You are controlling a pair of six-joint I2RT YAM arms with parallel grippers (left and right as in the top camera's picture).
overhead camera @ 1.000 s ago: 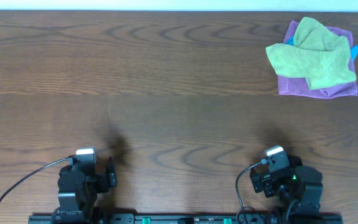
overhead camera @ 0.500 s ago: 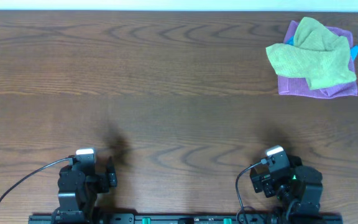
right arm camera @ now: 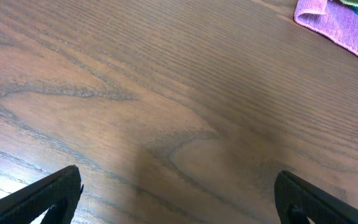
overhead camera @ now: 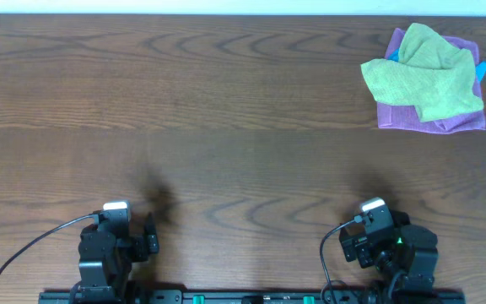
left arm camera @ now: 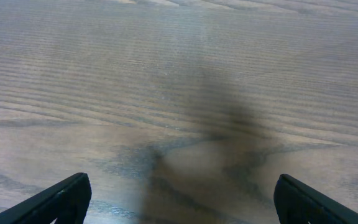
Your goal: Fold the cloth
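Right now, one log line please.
left gripper open, near edge | right gripper open, near edge | cloth pile far right, untouched | fold not started

Dark brown surface (overhead camera: 226, 101) with wavy wood grain. Black left fingers (left arm camera: 61, 199) and black right fingers (right arm camera: 48, 196). Far ahead of the right fingers: dull yellow-green cloth (overhead camera: 420, 80), purple cloth (overhead camera: 391, 114), blue scrap (overhead camera: 480, 70).

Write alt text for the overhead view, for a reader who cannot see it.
A crumpled green cloth lies on a purple cloth in the far right corner of a wooden table. The left arm and right arm sit at the near edge, far from it.
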